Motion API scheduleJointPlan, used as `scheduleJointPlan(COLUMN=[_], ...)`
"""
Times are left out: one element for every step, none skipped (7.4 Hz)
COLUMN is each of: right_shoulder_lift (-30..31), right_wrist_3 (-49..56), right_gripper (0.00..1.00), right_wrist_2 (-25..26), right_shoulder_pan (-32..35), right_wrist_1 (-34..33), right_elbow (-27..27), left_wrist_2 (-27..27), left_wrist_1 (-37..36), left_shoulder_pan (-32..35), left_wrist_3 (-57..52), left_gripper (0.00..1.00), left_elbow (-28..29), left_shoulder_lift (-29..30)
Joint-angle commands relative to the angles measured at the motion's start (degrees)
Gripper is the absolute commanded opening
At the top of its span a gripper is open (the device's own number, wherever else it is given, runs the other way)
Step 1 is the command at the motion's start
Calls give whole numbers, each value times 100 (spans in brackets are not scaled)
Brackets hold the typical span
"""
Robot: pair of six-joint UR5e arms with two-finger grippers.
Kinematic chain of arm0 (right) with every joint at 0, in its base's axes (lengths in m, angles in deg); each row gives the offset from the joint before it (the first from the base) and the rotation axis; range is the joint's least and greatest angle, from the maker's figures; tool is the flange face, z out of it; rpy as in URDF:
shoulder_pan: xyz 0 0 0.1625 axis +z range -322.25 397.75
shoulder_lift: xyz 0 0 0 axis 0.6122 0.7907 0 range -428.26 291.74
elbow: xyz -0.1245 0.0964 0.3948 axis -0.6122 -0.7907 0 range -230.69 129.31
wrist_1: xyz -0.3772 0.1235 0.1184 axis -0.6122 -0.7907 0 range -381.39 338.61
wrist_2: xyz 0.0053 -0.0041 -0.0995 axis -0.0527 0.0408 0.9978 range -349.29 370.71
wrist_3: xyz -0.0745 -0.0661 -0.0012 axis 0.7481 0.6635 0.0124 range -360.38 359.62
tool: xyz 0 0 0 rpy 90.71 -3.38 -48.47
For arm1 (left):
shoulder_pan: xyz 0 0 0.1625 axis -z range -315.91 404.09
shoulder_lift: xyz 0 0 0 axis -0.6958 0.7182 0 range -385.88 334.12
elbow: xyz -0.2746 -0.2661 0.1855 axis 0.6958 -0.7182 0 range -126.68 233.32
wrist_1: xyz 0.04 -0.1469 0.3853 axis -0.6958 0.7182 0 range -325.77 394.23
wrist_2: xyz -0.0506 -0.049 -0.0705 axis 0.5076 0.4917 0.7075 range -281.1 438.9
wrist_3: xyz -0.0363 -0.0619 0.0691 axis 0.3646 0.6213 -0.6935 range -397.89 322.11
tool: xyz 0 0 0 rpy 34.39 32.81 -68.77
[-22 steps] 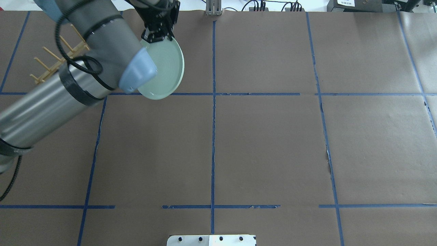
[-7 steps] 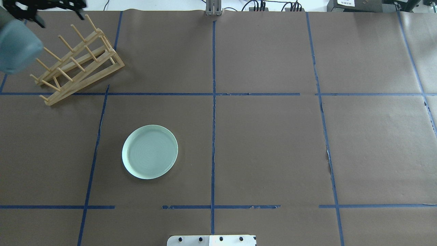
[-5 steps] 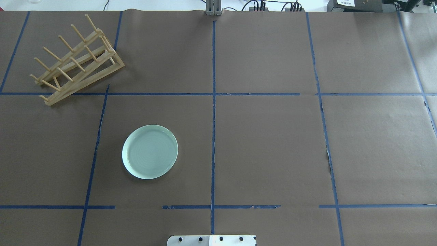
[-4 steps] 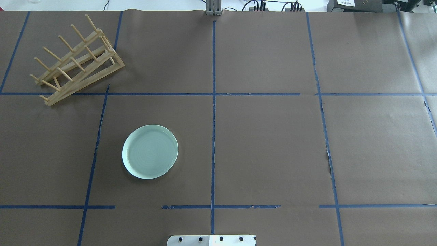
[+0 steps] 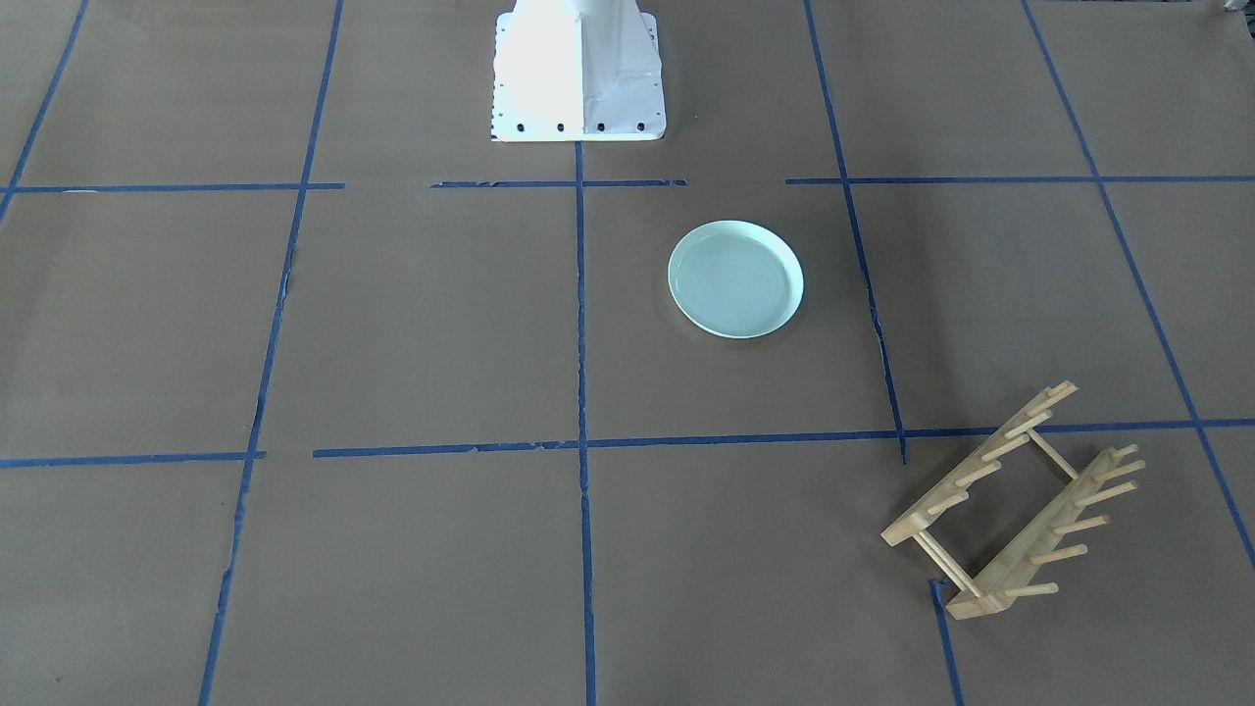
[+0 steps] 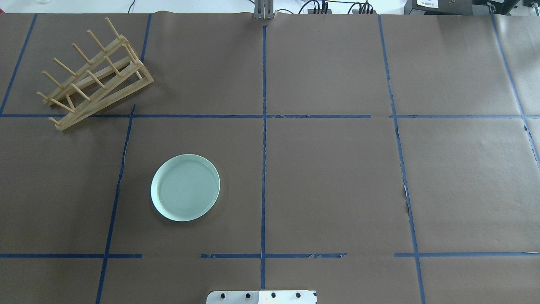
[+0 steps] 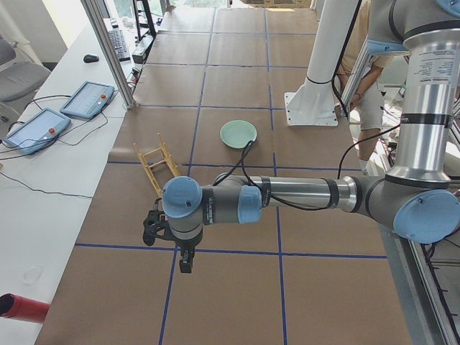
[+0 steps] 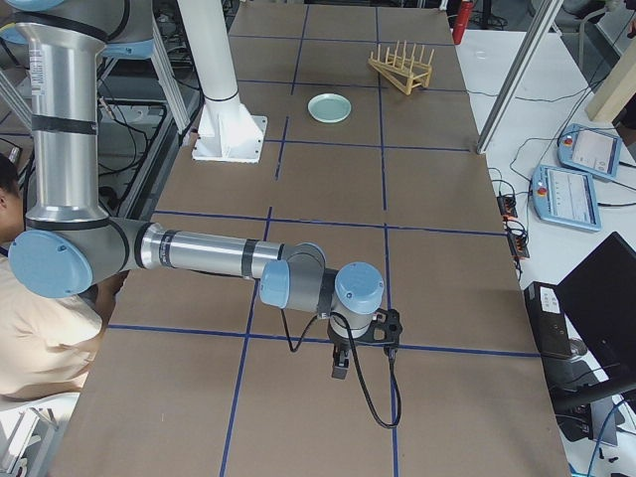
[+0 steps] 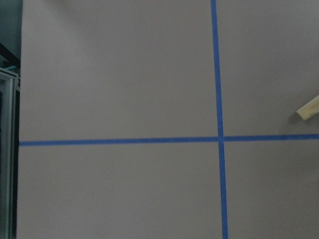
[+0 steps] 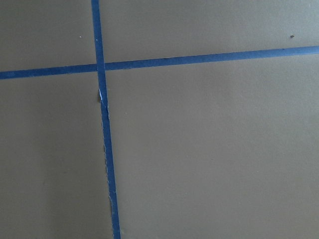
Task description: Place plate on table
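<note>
Left arm gone from overhead view; plate [image 6: 185, 187], earlier carried by it, now lies flat on tabletop [image 6: 337, 181], well apart from rack [image 6: 95, 76]. I judge placement done. Left end effector [image 7: 185, 263] and right end effector [image 8: 340, 366] hang over bare paper; I cannot tell their opening.

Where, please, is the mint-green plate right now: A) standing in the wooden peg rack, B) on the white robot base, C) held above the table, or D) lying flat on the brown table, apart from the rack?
D: the plate lies flat on the table, clear of the wooden peg rack.
</note>
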Motion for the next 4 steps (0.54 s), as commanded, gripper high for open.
scheduleJointPlan(right_shoulder_lift=[0,0,0,0], right_wrist_3=[0,0,0,0], right_gripper=[100,100,100,100], right_wrist_2=[0,0,0,0], right_shoulder_pan=[0,0,0,0], right_wrist_1=[0,0,0,0], right_elbow=[6,6,-3,6], left_wrist_2=[156,156,113,77], left_wrist_1=[28,44,88,71], left_shoulder_pan=[-11,-28,-37,-46], left_wrist_3=[6,-11,-20,-20], left_gripper=[100,100,100,100], left_elbow=[-159,-30,145,121], left_shoulder_lift=[-131,-122,-114,-114])
